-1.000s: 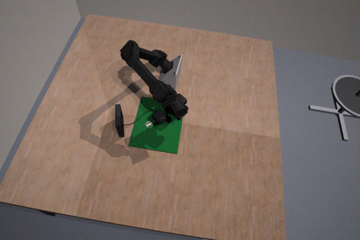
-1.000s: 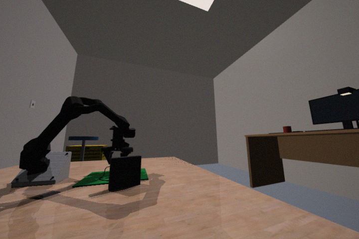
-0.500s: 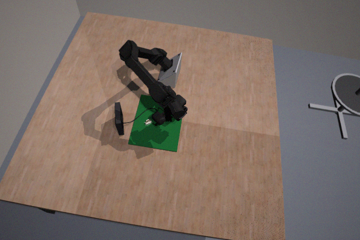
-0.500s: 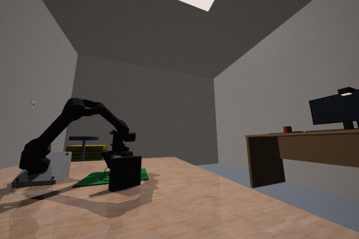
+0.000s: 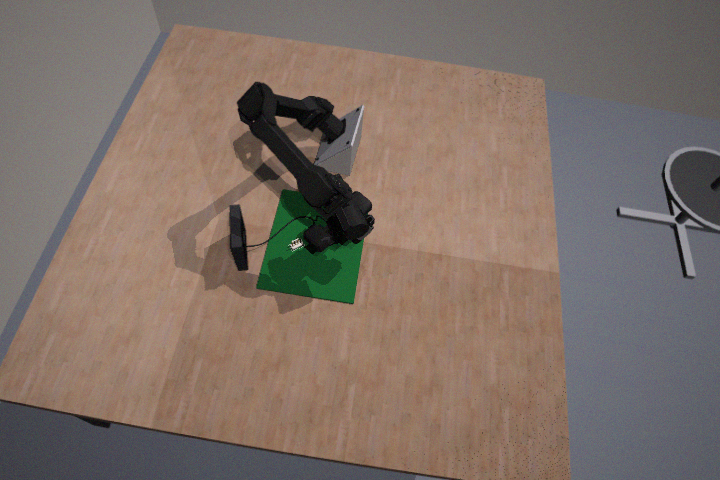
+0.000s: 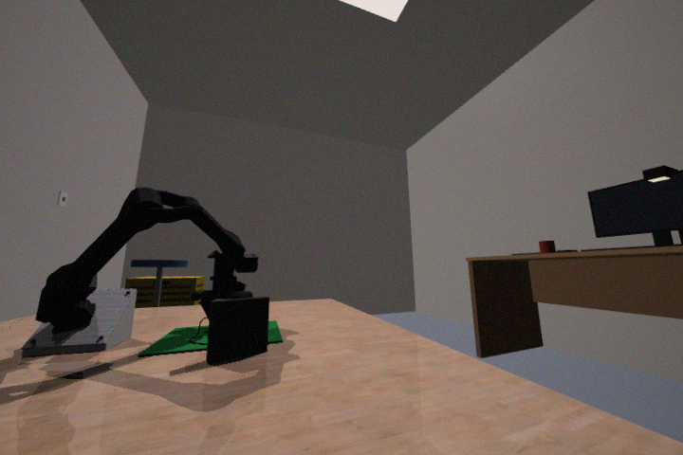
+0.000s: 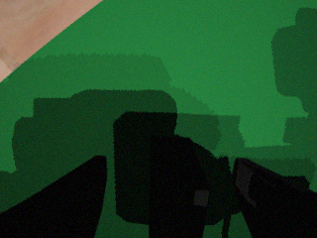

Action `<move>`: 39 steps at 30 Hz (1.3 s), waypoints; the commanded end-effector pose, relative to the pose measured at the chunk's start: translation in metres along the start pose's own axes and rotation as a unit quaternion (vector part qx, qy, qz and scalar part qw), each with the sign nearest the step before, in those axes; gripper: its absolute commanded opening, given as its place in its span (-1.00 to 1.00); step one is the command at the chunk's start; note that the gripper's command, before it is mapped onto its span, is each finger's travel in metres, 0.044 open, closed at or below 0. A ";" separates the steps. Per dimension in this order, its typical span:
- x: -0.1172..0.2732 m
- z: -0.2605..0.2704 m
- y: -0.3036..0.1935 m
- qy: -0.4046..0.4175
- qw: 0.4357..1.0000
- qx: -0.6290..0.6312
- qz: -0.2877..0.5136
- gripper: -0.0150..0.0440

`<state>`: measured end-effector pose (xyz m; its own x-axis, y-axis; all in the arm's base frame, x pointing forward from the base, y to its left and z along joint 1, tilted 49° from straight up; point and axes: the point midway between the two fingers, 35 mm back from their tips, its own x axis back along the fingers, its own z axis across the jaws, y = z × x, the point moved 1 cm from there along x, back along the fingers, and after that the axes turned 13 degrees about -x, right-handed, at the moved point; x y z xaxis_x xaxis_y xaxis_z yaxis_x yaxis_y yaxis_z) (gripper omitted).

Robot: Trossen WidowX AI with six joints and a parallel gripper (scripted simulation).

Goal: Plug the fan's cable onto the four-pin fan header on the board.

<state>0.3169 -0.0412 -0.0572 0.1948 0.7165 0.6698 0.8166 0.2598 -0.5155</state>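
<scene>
The black fan (image 5: 237, 240) (image 6: 237, 330) stands upright beside the green board (image 5: 338, 291) (image 6: 178, 340) (image 7: 223, 50). Its thin cable (image 5: 301, 217) runs over the board and under the arm. The white four-pin header (image 5: 296, 243) is on the board, just left of the gripper in the top view, and out of the wrist view. The black plug (image 7: 173, 188) is between the fingers in the wrist view, with a gap on each side. My gripper (image 7: 170, 167) is partly open, low over the board. Its fingertips are hidden by the arm in the top view. The plug's end is very dark.
The arm's grey slanted base (image 5: 338, 155) (image 6: 114, 316) stands at the back edge of the board in the top view. The fan is on the wooden table (image 5: 440, 350) (image 6: 379, 396), close to the board's left side. Dark shadows cover much of the board.
</scene>
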 end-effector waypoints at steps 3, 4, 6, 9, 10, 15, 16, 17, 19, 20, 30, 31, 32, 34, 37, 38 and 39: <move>0.000 0.000 0.000 0.000 1.000 0.000 0.000 -0.07; 0.000 0.000 0.000 0.000 1.000 0.000 0.000 -0.16; 0.000 0.000 0.000 0.000 1.000 0.000 0.000 -0.33; 0.000 0.000 0.000 0.000 1.000 0.000 0.000 -0.47; 0.000 0.000 0.000 0.000 1.000 0.000 0.000 -0.49; 0.047 0.000 0.000 -0.002 1.000 0.004 -0.001 -0.49; 0.050 0.001 0.000 -0.002 1.000 0.004 -0.001 -0.49; 0.050 0.001 0.000 -0.002 1.000 0.004 -0.001 -0.49; 0.049 0.001 0.000 -0.002 1.000 0.004 -0.001 -0.49; 0.049 0.000 0.000 -0.002 1.000 0.007 -0.001 -0.49; 0.050 -0.024 -0.006 -0.002 0.986 0.164 -0.002 -0.49; 0.050 -0.027 -0.007 -0.002 0.983 0.181 -0.002 -0.49; 0.050 -0.030 -0.008 -0.002 0.980 0.198 -0.002 -0.49; 0.050 -0.035 -0.010 -0.002 0.973 0.231 -0.002 -0.49; 0.050 -0.043 -0.013 -0.002 0.960 0.280 -0.002 -0.49; 0.050 -0.046 -0.014 -0.002 0.955 0.296 -0.002 -0.49; 0.050 -0.048 -0.015 -0.002 0.950 0.313 -0.002 -0.49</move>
<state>0.3371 -0.0362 0.0024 0.1991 0.7138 0.6715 0.4075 0.5628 -0.7191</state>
